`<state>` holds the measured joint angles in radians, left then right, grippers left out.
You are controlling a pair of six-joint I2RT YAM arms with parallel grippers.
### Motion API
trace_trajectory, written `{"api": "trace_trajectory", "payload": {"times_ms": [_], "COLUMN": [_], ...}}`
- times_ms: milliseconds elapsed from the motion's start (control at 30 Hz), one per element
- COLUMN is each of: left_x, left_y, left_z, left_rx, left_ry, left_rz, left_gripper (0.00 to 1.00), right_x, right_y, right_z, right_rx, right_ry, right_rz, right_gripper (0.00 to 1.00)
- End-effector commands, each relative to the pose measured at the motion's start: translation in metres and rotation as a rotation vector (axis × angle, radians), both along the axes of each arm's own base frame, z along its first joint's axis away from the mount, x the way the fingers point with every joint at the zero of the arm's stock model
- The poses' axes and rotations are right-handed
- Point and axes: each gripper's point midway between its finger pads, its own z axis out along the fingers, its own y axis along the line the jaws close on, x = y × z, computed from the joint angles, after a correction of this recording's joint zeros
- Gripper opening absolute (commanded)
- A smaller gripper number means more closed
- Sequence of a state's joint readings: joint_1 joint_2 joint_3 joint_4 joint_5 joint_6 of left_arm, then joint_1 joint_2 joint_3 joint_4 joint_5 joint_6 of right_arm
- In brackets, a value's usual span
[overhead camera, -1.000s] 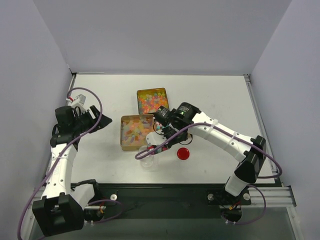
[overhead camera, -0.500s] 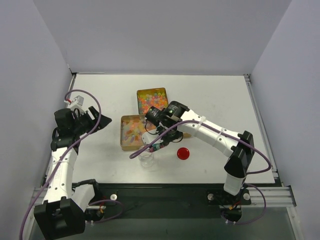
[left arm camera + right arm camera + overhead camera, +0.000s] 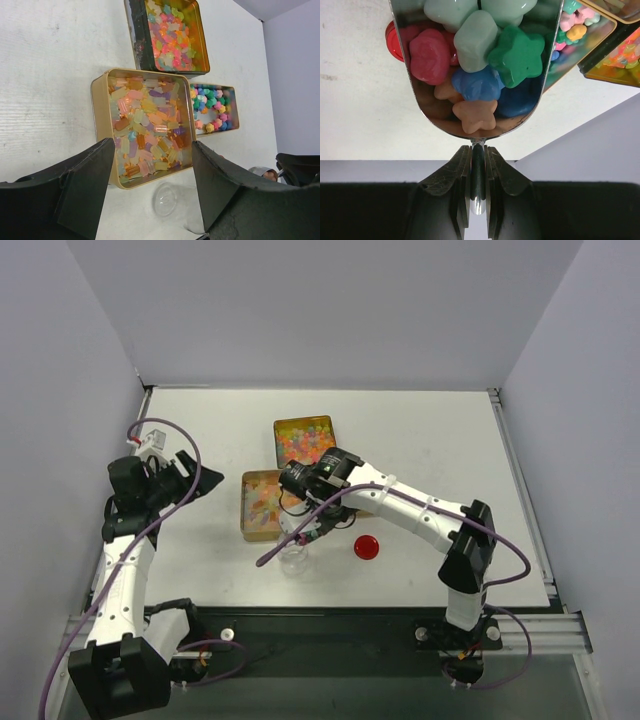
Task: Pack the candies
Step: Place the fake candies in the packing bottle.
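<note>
**Loaded scoop, narrow jar: spill ahead?**

Across the white table, plenty of bare surface for runaway sweets to roll over, right out to the edges. Near the middle, three open tins set close together, two full of candies and the third partly empty. Could be knocked or dragged by a low swing of the right arm reaching across them.

In front of the tins, just beside the nearest one, a small clear jar, upright and light by the look of it. Liable to tip or skid under a bump from above.

Over that spot, a metal scoop heaped with star-shaped candies, pinched by its thin handle in the right gripper, clamped tight. Likely to twist in so slim a hold, or to shed its load past the jar mouth if tilted fast or off-centre. Cannot tell from above whether truly lined up with the mouth.

Far to the left, well apart from the tins, the left gripper spread wide and holding nothing. No help in steadying the jar.

Near the jar, a flat red lid, apt to be nudged away.
</note>
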<state>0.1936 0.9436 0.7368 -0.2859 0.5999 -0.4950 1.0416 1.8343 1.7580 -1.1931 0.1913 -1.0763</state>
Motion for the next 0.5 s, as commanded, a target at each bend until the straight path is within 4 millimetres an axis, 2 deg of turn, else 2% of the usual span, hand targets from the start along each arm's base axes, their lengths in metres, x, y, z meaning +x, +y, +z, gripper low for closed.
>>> {"api": "trace_trajectory", "payload": {"times_ms": [0,467], "left_x": [0.005,0.004], "left_y": [0.000,-0.003], "left_z": [0.016,0.018], "left_rx": [-0.006,-0.021], "left_ry": [-0.074,-0.081], "left_rz": [-0.005,-0.009], "left_gripper": [0.74,0.74], "right_x": [0.004,0.009], "right_y": [-0.005,0.013], "right_z": [0.017,0.032], "right_rx": [-0.063,-0.132], "right_ry": [-0.060,-0.183], "right_rz": [0.017,0.117], "right_gripper": [0.00,0.00]}}
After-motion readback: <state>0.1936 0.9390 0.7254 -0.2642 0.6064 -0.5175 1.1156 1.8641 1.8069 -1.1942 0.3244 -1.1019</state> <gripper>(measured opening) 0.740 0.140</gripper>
